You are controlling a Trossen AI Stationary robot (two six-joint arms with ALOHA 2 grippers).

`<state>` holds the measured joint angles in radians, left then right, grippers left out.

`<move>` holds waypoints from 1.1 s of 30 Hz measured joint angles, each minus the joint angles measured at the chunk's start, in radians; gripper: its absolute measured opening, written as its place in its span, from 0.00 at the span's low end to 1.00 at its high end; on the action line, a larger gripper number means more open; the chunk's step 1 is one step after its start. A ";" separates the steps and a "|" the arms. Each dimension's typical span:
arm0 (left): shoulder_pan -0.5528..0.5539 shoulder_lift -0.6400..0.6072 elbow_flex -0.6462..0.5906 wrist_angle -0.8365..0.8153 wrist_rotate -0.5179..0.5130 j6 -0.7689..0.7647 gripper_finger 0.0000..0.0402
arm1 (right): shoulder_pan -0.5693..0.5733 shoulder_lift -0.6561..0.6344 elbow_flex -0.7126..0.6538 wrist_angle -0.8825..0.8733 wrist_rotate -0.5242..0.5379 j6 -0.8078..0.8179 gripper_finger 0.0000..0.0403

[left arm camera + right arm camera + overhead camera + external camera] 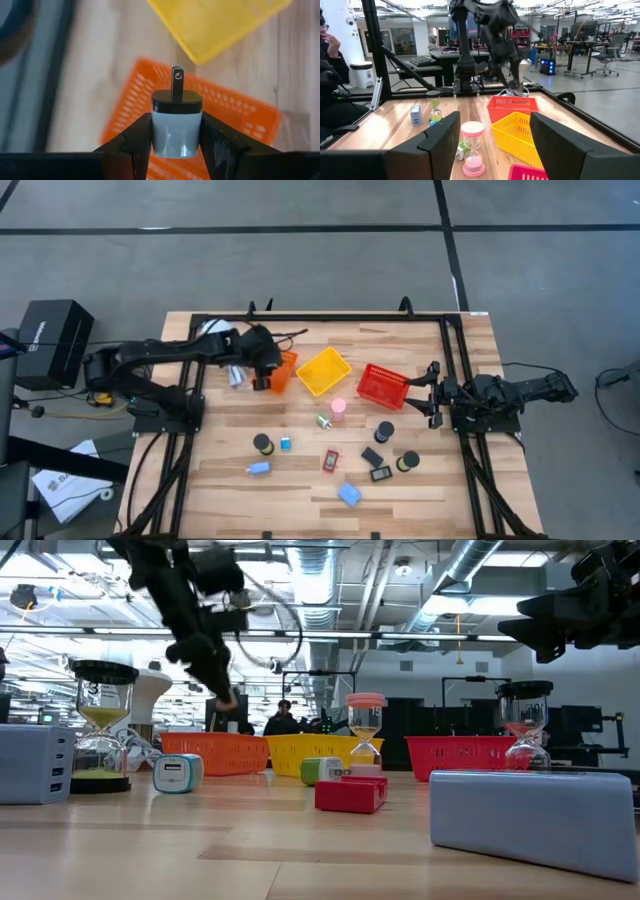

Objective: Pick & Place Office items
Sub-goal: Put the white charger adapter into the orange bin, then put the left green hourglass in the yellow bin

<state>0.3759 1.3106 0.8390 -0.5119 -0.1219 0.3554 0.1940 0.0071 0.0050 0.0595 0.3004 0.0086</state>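
Note:
My left gripper (176,152) is shut on a light-blue block (176,125) with a black cap and a metal prong (177,81). It hangs over the orange mesh basket (235,107) at the table's far left (285,370). Other office items lie on the wood in front of the baskets: black cylinders (263,443), light-blue blocks (259,468), a red rectangle (330,460), black flat rectangles (372,456) and a pink hourglass (338,408). My right gripper (425,395) waits open at the right, beside the red basket (383,385). My left gripper pinches the light-blue block by two opposite sides (156,131) between its two fingers (137,145). The fingers slant down from above. The block's black cap and prong point away from the fingers, toward the orange basket below. The block is lifted clear.
The yellow basket (323,370) stands between the orange and red ones along the far side. A black frame (445,340) borders the table. A white globe and cables (215,330) lie behind the left arm. A light-blue block (349,494) lies near the front edge.

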 joint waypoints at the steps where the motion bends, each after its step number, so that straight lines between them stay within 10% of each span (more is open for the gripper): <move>1: 0.010 0.010 -0.008 -0.001 -0.002 -0.001 0.35 | 0.000 0.000 0.000 0.000 0.000 0.000 0.58; 14: 0.079 0.199 -0.018 0.047 0.059 -0.101 0.35 | 0.000 0.000 0.000 0.000 -0.001 0.055 0.58; 33: 0.071 0.120 -0.017 0.053 0.035 -0.107 0.51 | 0.000 0.000 0.000 0.000 -0.004 0.053 0.58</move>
<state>0.4465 1.4306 0.8219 -0.4587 -0.0868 0.2485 0.1944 0.0071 0.0048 0.0593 0.2962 0.0612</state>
